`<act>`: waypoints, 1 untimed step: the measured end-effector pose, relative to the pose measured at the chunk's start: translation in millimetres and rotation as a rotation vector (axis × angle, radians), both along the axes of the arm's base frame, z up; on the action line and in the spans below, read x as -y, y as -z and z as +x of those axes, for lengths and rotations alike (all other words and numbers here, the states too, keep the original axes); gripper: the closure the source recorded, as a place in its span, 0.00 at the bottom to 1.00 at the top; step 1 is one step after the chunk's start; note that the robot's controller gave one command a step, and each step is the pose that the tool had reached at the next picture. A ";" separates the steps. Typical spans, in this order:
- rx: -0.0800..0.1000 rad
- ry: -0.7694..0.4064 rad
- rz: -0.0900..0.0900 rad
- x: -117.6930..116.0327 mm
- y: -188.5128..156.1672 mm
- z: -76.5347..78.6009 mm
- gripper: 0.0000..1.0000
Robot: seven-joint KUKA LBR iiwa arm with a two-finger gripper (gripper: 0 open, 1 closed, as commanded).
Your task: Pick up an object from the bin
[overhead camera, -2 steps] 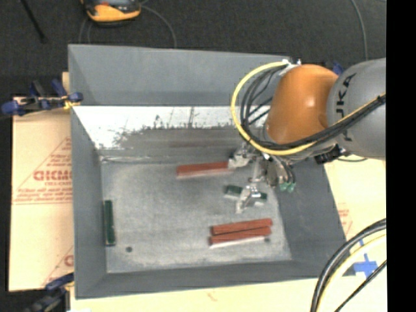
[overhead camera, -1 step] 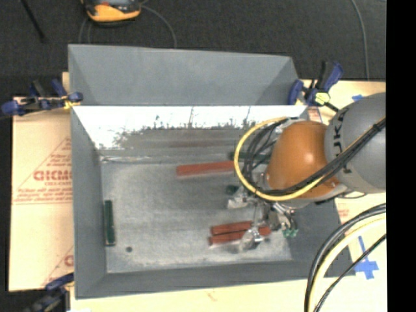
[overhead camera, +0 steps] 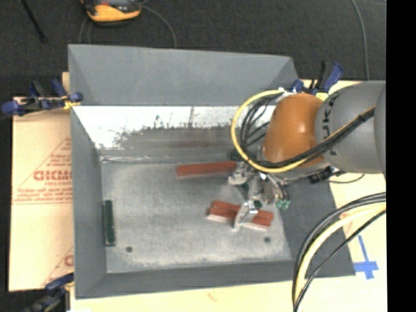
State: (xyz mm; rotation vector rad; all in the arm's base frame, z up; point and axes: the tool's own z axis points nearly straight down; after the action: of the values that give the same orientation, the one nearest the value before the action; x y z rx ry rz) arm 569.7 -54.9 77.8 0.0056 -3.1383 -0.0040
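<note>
Grey metal bin (overhead camera: 84,194) first, then the arm (overhead camera: 351,129) reaching down into its right side. Its fingers (overhead camera: 246,214) are down at a red-brown block (overhead camera: 223,210) lying on the bin floor. I cannot tell whether they are open or closed. Nothing looks lifted, so grasping and raising remain.

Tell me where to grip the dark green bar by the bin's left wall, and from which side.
Take the dark green bar at mid-length, across its narrow width, coming straight down from above. It lies flat, running alongside the left wall, so a sideways approach probably has no room.
</note>
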 end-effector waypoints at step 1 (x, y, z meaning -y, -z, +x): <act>0.034 0.018 -0.003 -7.7 -1.9 -34.2 0.00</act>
State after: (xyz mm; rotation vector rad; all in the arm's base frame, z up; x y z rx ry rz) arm 535.5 -47.1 79.7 -0.0222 -3.1726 0.0009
